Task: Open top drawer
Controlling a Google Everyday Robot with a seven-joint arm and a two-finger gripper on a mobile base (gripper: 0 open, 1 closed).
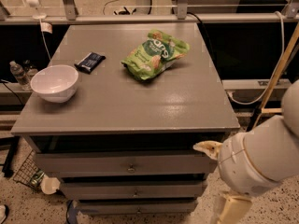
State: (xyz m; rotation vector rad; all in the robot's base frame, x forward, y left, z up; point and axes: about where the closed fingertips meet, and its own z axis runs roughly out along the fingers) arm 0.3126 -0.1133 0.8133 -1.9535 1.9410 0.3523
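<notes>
While the top drawer (84, 164) sits shut just under the tabletop (140, 101), the gripper (208, 148) hangs at its right end, level with its upper edge. Open or closed? Cannot tell. The knob (131, 168) lies leftward along the front, at its centre, so the reach looks sideways.

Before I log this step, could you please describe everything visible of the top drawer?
The top drawer is a wide, flat front painted grey, wood by its look, with one small metal knob at its centre. It sits level, apparently shut, just under the tabletop, above two more grey fronts. The gripper is by its upper right corner; contact cannot be told.
</notes>
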